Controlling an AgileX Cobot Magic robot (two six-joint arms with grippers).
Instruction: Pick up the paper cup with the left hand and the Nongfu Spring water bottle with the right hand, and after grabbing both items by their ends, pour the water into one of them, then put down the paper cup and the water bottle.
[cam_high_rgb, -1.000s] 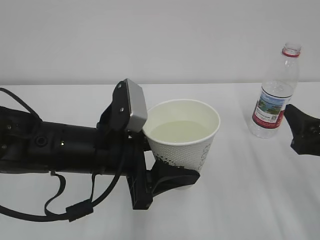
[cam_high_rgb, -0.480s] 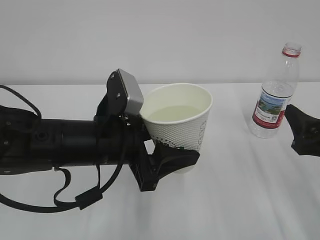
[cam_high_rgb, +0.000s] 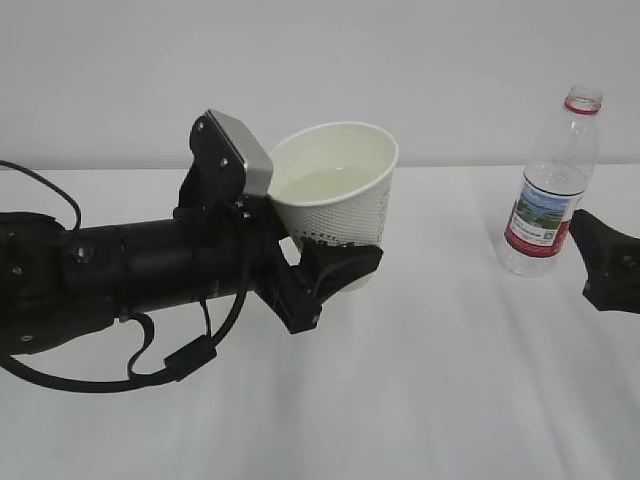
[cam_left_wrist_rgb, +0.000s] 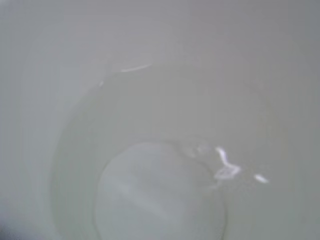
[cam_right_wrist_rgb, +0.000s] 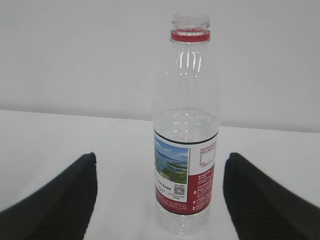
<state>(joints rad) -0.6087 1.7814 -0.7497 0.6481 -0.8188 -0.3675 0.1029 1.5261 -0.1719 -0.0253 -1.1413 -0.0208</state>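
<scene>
Left hand (cam_high_rgb: 335, 268) jaws around paper cup (cam_high_rgb: 335, 190); right hand (cam_right_wrist_rgb: 160, 200) jaws wide.

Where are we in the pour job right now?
Pour looks done: water sits in the paper cup, and the bottle stands upright on the table, right gripper open and clear of it. Left gripper holds the cup aloft. Left: set the cup down.

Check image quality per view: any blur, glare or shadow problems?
Exterior view: even soft light, sharp, faint shadows on the table. Left wrist view: hazy, low contrast, filled by the cup's inside, small glints on the water. Right wrist view: bottle sharp, near fingers dark and soft.
</scene>
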